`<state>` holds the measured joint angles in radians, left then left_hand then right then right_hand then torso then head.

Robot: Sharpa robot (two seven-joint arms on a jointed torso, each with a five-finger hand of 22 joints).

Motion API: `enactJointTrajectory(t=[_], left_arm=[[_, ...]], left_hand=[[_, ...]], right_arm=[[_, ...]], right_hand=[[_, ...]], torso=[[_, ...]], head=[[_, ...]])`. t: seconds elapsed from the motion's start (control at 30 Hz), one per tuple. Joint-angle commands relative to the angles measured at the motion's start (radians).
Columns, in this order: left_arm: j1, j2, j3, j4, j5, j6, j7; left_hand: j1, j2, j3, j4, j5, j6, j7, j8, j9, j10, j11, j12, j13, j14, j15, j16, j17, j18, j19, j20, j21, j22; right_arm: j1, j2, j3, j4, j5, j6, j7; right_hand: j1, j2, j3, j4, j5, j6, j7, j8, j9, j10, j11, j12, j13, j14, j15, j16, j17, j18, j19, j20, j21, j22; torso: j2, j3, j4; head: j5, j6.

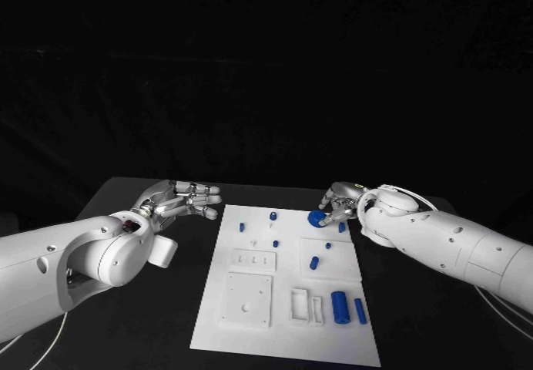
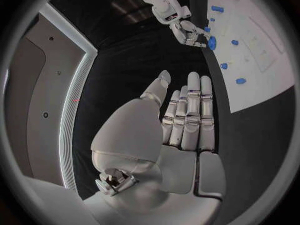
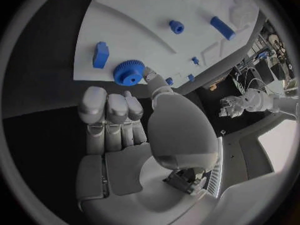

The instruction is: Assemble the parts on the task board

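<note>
Blue and toothed round its rim, the gear (image 1: 316,219) sits at the task board (image 1: 278,339)'s far edge, about one o'clock from the board's middle, with the right hand (image 1: 340,204) on it. From the right wrist view one finger presses its rim while the others stand just clear, so I'd say it is touched, not yet firmly held.

The step in hand looks like picking up this gear; next the fingers need to close round it and carry it to its seat.

Counting blue parts from the head view: one gear, two longer cylinders (image 1: 339,301) at five o'clock, and about seven small pegs (image 1: 243,227), though some are too small to be sure.

The left hand (image 1: 181,200) hovers over the black desk (image 1: 133,193) at ten o'clock, fingers spread, holding nothing.
</note>
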<state>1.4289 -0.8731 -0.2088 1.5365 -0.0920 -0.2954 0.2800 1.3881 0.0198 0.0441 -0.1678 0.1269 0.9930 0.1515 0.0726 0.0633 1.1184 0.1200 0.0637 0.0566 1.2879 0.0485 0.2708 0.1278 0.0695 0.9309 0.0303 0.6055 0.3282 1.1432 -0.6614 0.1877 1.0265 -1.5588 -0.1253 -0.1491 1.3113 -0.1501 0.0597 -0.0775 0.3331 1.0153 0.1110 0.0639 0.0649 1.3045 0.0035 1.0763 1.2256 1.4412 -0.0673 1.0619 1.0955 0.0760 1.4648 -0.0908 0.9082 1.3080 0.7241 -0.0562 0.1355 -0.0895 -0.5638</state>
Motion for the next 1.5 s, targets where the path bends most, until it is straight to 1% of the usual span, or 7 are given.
enactJointTrajectory(t=[0.03, 0.43, 0.63, 0.77, 0.97, 1.27, 1.5], left_arm=[[0.001, 0.002, 0.001, 0.000, -0.006, 0.016, 0.004], [0.001, 0.001, 0.001, -0.005, -0.011, 0.015, 0.001], [0.001, 0.005, 0.001, -0.006, -0.012, 0.015, 0.002], [0.001, 0.006, 0.001, -0.007, -0.013, 0.015, 0.002], [0.001, 0.007, 0.002, -0.010, -0.013, 0.016, 0.001], [0.002, 0.006, 0.004, -0.010, -0.015, 0.018, -0.002], [0.002, 0.005, 0.004, -0.010, -0.015, 0.019, -0.003]], left_hand=[[0.009, -0.001, -0.004, 0.000, -0.002, -0.006, 0.003, -0.005, 0.000, -0.005, -0.001, -0.004, 0.002, -0.006, 0.000, 0.004, -0.001, -0.001, -0.008, -0.001, 0.001, 0.001], [0.008, 0.000, -0.004, 0.000, -0.002, -0.006, 0.003, -0.005, 0.000, -0.006, 0.000, -0.004, 0.002, -0.007, 0.001, 0.004, -0.001, -0.001, -0.011, 0.000, 0.005, 0.001], [0.007, 0.000, -0.004, 0.001, 0.000, -0.007, 0.003, -0.005, 0.000, -0.008, 0.000, -0.003, 0.002, -0.007, 0.001, 0.004, -0.002, 0.000, -0.012, 0.000, 0.006, 0.000], [0.007, 0.000, -0.004, 0.001, 0.000, -0.007, 0.003, -0.005, 0.000, -0.008, 0.000, -0.003, 0.002, -0.007, 0.001, 0.004, -0.002, 0.000, -0.012, 0.000, 0.006, 0.000], [0.007, 0.000, -0.004, 0.001, 0.000, -0.007, 0.003, -0.005, 0.000, -0.008, 0.000, -0.003, 0.002, -0.007, 0.001, 0.004, -0.002, 0.000, -0.012, 0.000, 0.006, 0.000], [0.007, 0.000, -0.004, 0.001, 0.000, -0.007, 0.003, -0.005, 0.000, -0.008, 0.000, -0.003, 0.002, -0.007, 0.001, 0.004, -0.002, 0.000, -0.012, 0.000, 0.006, 0.000], [0.007, -0.001, -0.004, 0.002, -0.001, -0.008, 0.004, -0.005, 0.000, -0.009, 0.000, -0.003, 0.002, -0.007, 0.001, 0.004, -0.002, 0.000, -0.012, 0.001, 0.006, -0.002]], right_arm=[[-0.003, 0.006, 0.000, -0.010, -0.006, 0.012, 0.015], [-0.008, 0.025, 0.000, -0.038, -0.006, -0.023, 0.015], [-0.010, 0.037, 0.000, -0.050, -0.002, -0.018, 0.019], [-0.013, 0.043, 0.000, -0.061, 0.001, -0.016, 0.021], [-0.015, 0.048, 0.000, -0.073, 0.006, -0.015, 0.020], [-0.020, 0.054, 0.000, -0.091, 0.004, -0.003, 0.019], [-0.026, 0.064, 0.000, -0.103, 0.004, 0.003, 0.022]], right_hand=[[0.006, 0.005, 0.009, -0.001, 0.001, 0.004, -0.001, -0.001, 0.001, 0.009, -0.001, 0.006, 0.002, 0.008, 0.000, 0.003, 0.003, 0.018, 0.036, 0.005, 0.007, 0.111], [-0.004, 0.005, 0.036, -0.004, 0.001, -0.003, 0.001, -0.001, 0.001, 0.029, 0.000, 0.049, 0.036, 0.012, 0.001, 0.011, 0.020, 0.016, 0.038, 0.006, 0.037, 0.116], [-0.006, 0.008, 0.039, -0.002, -0.001, -0.010, 0.003, -0.001, 0.001, 0.028, 0.001, 0.050, 0.038, 0.012, 0.002, 0.012, 0.021, 0.016, 0.037, 0.007, 0.040, 0.116], [-0.008, 0.012, 0.044, 0.000, -0.003, -0.004, 0.002, -0.001, 0.000, 0.029, 0.001, 0.051, 0.039, 0.012, 0.001, 0.012, 0.021, 0.016, 0.036, 0.007, 0.042, 0.116], [-0.019, 0.017, 0.060, 0.009, -0.006, -0.005, 0.003, -0.001, 0.000, 0.028, 0.001, 0.050, 0.040, 0.012, 0.002, 0.013, 0.022, 0.017, 0.035, 0.007, 0.045, 0.116], [-0.027, 0.016, 0.114, -0.011, -0.010, 0.001, 0.003, -0.002, 0.000, 0.028, 0.000, 0.049, 0.041, 0.012, 0.001, 0.013, 0.023, 0.017, 0.033, 0.006, 0.047, 0.116], [-0.039, 0.018, 0.117, -0.006, -0.007, -0.003, 0.003, -0.001, 0.000, 0.028, 0.001, 0.050, 0.042, 0.012, 0.001, 0.013, 0.023, 0.017, 0.033, 0.007, 0.048, 0.116]], torso=[[-0.001, -0.0001, -0.0005], [-0.001, 0.0002, -0.0002], [-0.002, -0.0016, 0.0033], [-0.001, -0.0004, 0.0003], [-0.001, -0.0007, 0.0005], [-0.001, 0.0012, -0.0005], [-0.001, 0.0014, -0.0009]], head=[[0.003, -0.002], [0.004, -0.001], [0.007, -0.003], [0.010, -0.004], [0.011, -0.006], [0.013, -0.010], [0.014, -0.010]])
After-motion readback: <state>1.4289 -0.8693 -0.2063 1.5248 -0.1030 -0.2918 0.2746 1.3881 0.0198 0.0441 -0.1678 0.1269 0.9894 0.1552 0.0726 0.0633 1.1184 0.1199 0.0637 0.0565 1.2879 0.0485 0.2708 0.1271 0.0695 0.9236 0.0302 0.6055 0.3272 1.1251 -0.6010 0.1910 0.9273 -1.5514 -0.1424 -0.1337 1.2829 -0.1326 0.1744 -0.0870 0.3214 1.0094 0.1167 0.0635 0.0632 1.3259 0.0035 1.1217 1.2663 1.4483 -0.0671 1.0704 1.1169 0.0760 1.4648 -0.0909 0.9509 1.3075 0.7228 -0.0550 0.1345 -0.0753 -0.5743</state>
